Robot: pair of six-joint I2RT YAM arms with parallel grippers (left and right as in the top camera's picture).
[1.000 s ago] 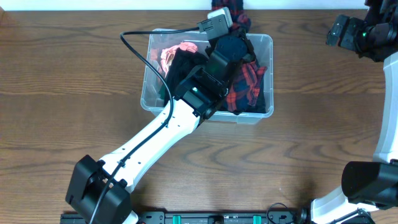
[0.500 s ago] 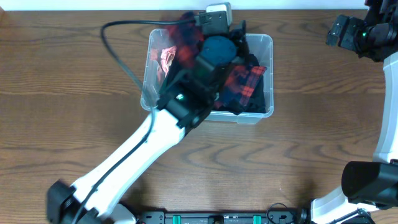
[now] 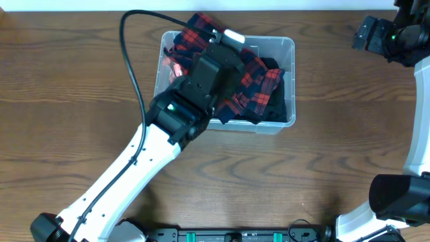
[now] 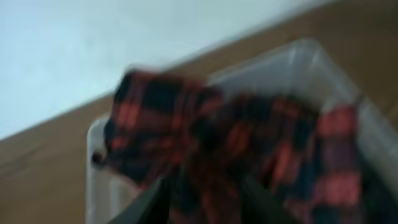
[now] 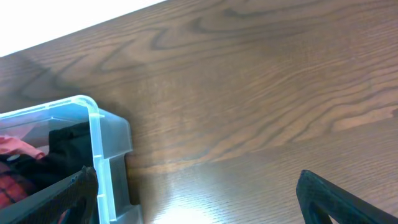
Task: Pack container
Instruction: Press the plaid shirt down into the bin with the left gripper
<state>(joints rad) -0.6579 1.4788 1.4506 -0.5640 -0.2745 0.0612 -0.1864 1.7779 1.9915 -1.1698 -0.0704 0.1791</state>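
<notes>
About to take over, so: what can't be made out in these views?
- Left hand: overhead, under its own wrist; wrist view blurred, so its grip on the cloth is unclear.
- Container floor: every view, covered by clothes.
- Container's near-left corner: overhead, hidden by the arm.

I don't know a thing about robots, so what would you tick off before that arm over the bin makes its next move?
1. Container upright on the table: ok.
2. Red plaid cloth fully inside: not ok, one end drapes over the far rim.
3. Left jaws' hold on the plaid cloth: cannot tell; the left wrist view is blurred and the arm hides them from above.
4. Right jaws open, empty and away from the clothes: ok.
5. Black cable free of the container's rim: cannot tell; it arcs over the far left corner.
</notes>
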